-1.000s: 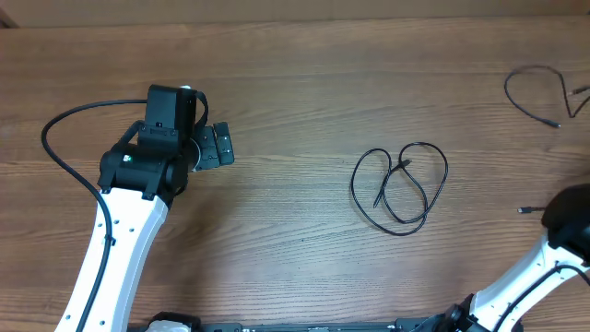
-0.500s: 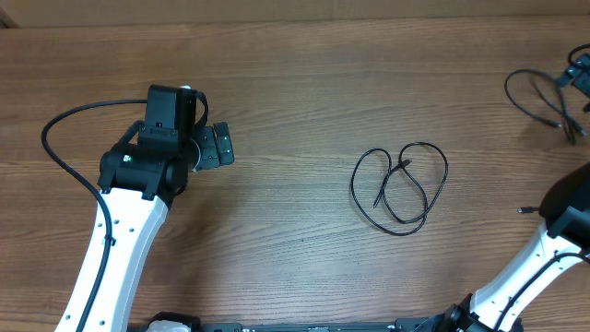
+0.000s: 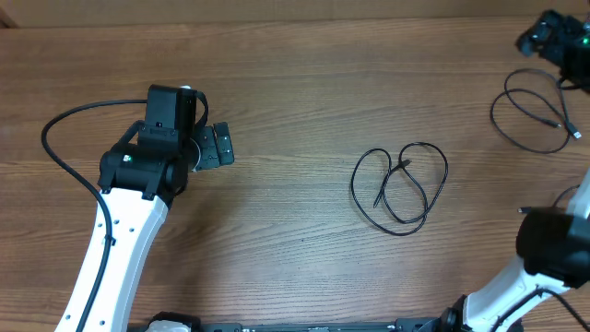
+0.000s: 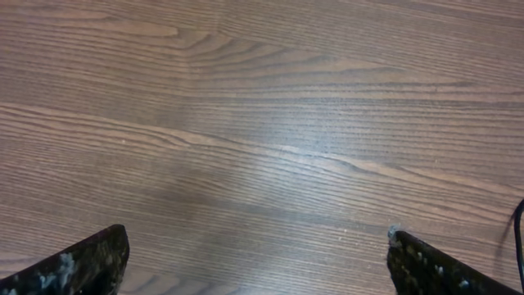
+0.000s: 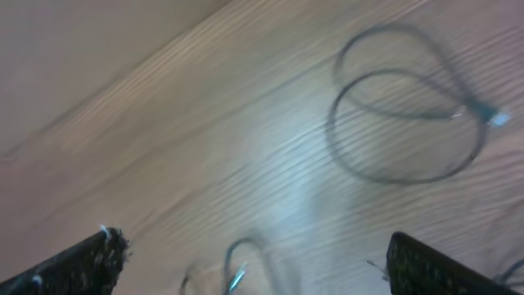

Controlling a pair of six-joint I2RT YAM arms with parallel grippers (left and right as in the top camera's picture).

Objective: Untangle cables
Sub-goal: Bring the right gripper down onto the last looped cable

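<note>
Wood tabletop (image 3: 304,74) fills the frame. Left arm (image 3: 120,240) comes up from the lower left; right arm (image 3: 553,244) stands at the lower right edge, its wrist up in the upper right corner. Left tool (image 3: 219,146) sits left of centre, fingers spread wide, nothing between them, bare wood below. Right tool (image 5: 255,246) is spread wide too and empty, its view blurred. Looped cable (image 3: 354,191) lies flat right of centre, crossing itself. Second cable (image 3: 494,115) lies loose at the upper right, just below the right tool.
</note>
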